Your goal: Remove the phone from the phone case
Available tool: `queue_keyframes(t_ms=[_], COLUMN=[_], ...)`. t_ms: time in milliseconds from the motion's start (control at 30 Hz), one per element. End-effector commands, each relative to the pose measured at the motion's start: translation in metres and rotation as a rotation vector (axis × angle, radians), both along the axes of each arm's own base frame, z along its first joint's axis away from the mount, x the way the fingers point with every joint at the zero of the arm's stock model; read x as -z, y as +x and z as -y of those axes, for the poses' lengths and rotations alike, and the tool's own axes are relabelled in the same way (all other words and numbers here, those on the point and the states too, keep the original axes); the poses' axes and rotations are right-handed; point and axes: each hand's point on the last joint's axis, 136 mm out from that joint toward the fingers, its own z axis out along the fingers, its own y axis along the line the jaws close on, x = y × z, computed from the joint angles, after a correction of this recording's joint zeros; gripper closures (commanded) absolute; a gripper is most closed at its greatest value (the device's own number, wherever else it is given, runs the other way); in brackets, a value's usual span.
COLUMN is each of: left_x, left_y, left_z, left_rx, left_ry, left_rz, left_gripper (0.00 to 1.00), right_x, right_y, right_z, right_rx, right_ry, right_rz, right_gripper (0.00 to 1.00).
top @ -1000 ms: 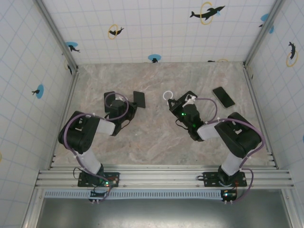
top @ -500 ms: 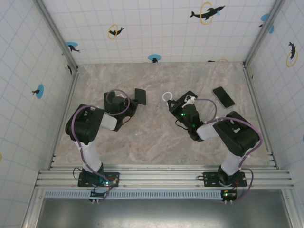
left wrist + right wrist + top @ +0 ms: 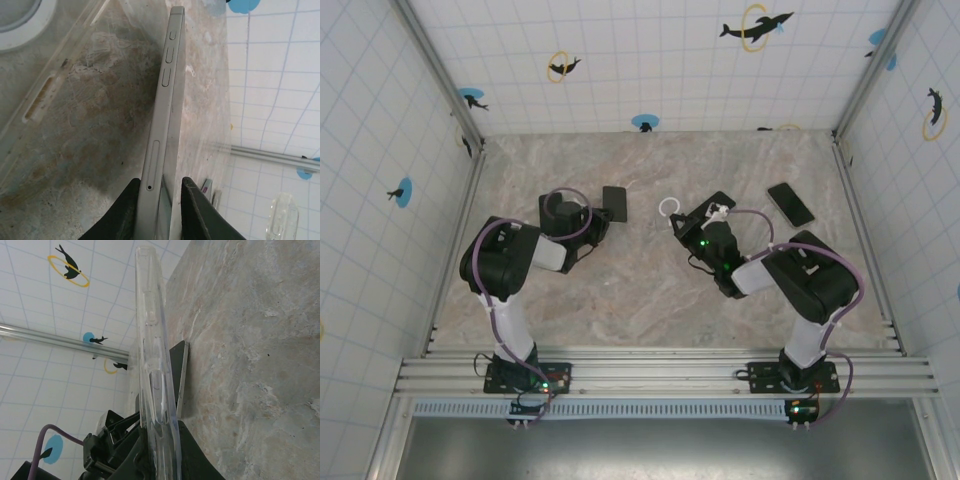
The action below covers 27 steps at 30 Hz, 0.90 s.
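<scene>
The left gripper point(image 3: 159, 186) is opening to let go of the phone point(image 3: 167, 100), one finger beside each flat face at its near end; the phone shows edge-on, side buttons toward the wrist camera, and its long axis runs straight out ahead of those jaws, with the table point(image 3: 90, 150) behind it. The right gripper point(image 3: 160, 432) is clamped on the clear phone case point(image 3: 150, 330), also edge-on, its long axis likewise pointing out ahead of its own jaws; a white ring point(image 3: 670, 207) sits on the case. Seen from the right jaws, the phone stands just beyond the case, roughly parallel to it and apart from it; by my reading the phone is already free. What seems left is setting each piece down; the left arm is already letting go of the phone. A second dark handset point(image 3: 790, 204) lies flat, well off the outer side of the right jaws.
</scene>
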Motion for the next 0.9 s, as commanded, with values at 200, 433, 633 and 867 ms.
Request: queue_keyframes(t_ms=[200,433,633,867], left_x=[0.0,0.005,0.005,0.005], left_y=[0.001,-0.004,-0.008,-0.021], left_z=[-0.002,-0.008,-0.007,-0.01], left_rx=[0.037,0.062,0.088,0.137], left_ry=[0.073,0.175,0.21,0.266], left_rz=[-0.041,-0.102,-0.152,-0.191], left_gripper=[0.57,0.48,0.44,0.38], right_x=[-0.016,-0.019,-0.017,-0.017], right_y=[0.007,0.008,0.008,0.01], right_z=[-0.002,-0.006,-0.009,-0.011], right_rx=[-0.004,-0.022,-0.033,-0.04], right_ry=[0.017,-0.001,-0.016,-0.028], right_rz=[0.055,0.062,0.055,0.055], right_gripper=[0.95,0.95,0.95,0.95])
